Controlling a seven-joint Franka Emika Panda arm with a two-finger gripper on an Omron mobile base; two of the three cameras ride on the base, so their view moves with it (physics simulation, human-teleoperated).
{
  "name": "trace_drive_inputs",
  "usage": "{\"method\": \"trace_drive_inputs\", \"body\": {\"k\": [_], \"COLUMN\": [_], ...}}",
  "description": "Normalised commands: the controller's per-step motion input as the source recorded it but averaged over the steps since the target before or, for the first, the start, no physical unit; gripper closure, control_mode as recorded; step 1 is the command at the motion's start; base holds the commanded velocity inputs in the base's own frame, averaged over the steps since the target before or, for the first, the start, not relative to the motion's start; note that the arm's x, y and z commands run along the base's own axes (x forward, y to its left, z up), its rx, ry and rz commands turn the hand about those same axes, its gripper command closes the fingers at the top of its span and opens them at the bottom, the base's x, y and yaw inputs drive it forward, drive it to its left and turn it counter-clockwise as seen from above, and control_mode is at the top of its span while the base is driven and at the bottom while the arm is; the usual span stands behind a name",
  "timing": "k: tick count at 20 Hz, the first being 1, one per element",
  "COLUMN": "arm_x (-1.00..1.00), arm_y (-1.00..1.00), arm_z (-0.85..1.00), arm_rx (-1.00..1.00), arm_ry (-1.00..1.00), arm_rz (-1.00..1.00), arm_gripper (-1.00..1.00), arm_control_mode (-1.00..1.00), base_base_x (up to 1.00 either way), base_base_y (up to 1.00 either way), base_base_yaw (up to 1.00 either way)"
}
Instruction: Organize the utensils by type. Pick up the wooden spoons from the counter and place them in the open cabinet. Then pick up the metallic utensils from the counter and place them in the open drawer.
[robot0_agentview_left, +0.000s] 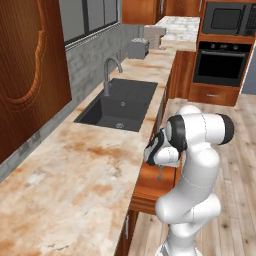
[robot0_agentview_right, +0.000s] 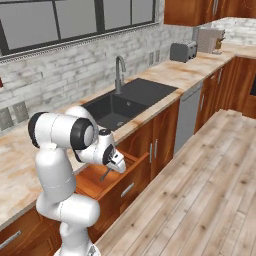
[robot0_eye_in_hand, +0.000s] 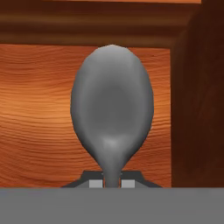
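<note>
Over the open drawer (robot0_agentview_right: 97, 182), at seven o'clock from the sink (robot0_agentview_right: 122, 102), a metal spoon (robot0_eye_in_hand: 111, 107) is held clamped in the pincer (robot0_agentview_right: 106, 173), bowl down. No utensils are seen on the surface (robot0_agentview_left: 65, 185), so this delivery is judged late. Nothing blocks the drop.

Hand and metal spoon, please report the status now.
Hand shut on metal spoon. Spoon hangs over open drawer. Drawer floor below looks bare.

Arm (robot0_agentview_left: 197, 165) white, shiny, made of fat round parts. Dark bands at joints. Hand white with black patches. Two small dark finger tips (robot0_eye_in_hand: 97, 183) with pale pads.
</note>
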Motion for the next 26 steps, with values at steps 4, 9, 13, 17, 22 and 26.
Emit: {"method": "trace_drive_inputs", "body": {"k": [4, 9, 13, 17, 22, 26], "arm_x": [0.29, 0.27, -0.01, -0.05, -0.1, -0.1], "arm_y": [-0.19, -0.17, -0.43, -0.44, -0.58, -0.68], "arm_z": [-0.47, -0.41, -0.46, -0.6, -0.73, -0.79], "arm_rx": [0.0, 0.0, 0.0, 0.0, 0.0, 0.0], "arm_ry": [0.15, 0.12, 0.09, 0.06, 0.07, 0.1], "arm_rz": [-0.04, -0.02, -0.02, -0.04, -0.04, -0.05], "arm_gripper": [1.0, 1.0, 1.0, 1.0, 1.0, 1.0], "arm_control_mode": [-1.0, -1.0, -1.0, -1.0, -1.0, -1.0], "base_base_x": [0.0, 0.0, 0.0, 0.0, 0.0, 0.0], "base_base_y": [0.0, 0.0, 0.0, 0.0, 0.0, 0.0], "base_base_yaw": [0.0, 0.0, 0.0, 0.0, 0.0, 0.0]}}
